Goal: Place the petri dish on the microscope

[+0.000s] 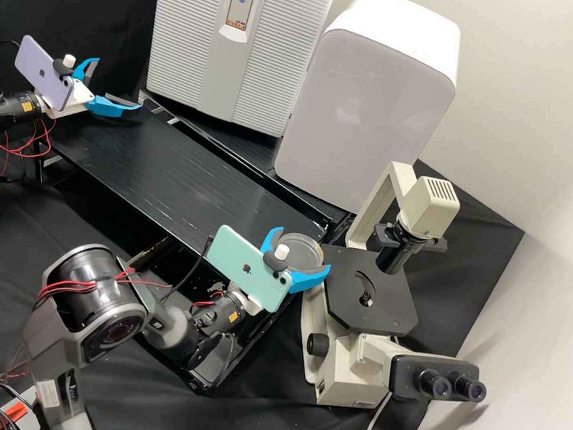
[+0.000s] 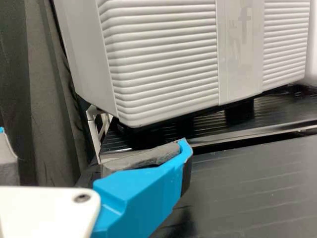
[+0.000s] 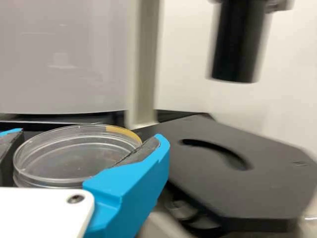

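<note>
1. nearest me is my right gripper [image 1: 305, 247]; i have its blue fingers [image 3: 131, 183] drawn in on opposite sides of the dish, grey pads [image 3: 142, 152] at its side wall.
2. between those fingers sits the petri dish [image 3: 74, 158], clear, round and roughly level, with a yellowish strip [image 3: 123, 133] on its rim. i judge it light and stiff, but thin and slick: too hard a squeeze could crack it, too soft a one could let it slip or turn. the side wall, gripped straight across, is the place to hold it; if the lid is loose, a grip too high would lift only that.
3. just beyond my fingertips, to one side, lies the black stage [image 3: 218, 193] with its curved opening [image 3: 210, 144]. the step in hand, as i judge it, is carrying the dish over there, flat and slowly, and lowering it before i let go.
4. above that stage hangs the dark tube [image 3: 238, 44]. the dish has to pass beneath it; a knock could tip it.
5. farther from my grip are the eyepieces [image 1: 437, 387] of the microscope [image 1: 347, 370].
6. well apart from me, across the bench [image 1: 162, 165], the left gripper [image 1: 118, 83] is spread wide, with nothing between its fingers.
</note>
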You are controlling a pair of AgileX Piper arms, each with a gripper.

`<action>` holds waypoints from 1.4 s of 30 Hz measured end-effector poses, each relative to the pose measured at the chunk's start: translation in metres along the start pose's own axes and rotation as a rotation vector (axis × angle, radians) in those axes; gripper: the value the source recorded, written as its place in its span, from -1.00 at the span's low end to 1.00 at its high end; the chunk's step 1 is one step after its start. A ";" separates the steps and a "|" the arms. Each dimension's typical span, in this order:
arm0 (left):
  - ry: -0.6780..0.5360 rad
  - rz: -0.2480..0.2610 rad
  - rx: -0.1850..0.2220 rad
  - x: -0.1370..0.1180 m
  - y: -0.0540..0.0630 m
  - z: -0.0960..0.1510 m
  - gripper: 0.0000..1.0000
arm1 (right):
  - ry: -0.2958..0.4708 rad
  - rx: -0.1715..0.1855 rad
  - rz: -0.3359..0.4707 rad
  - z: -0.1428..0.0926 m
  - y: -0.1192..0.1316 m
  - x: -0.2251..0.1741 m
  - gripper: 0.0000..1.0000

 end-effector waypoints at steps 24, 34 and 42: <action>0.000 0.000 0.000 0.000 0.000 0.000 1.00 | -0.074 -0.055 0.061 0.046 0.023 0.068 -1.00; 0.000 0.000 0.000 0.000 0.000 0.000 1.00 | -0.113 -0.058 0.090 0.061 0.033 0.067 -1.00; 0.000 0.000 0.000 0.000 0.000 0.000 1.00 | -0.107 -0.069 0.080 0.062 0.034 0.066 1.00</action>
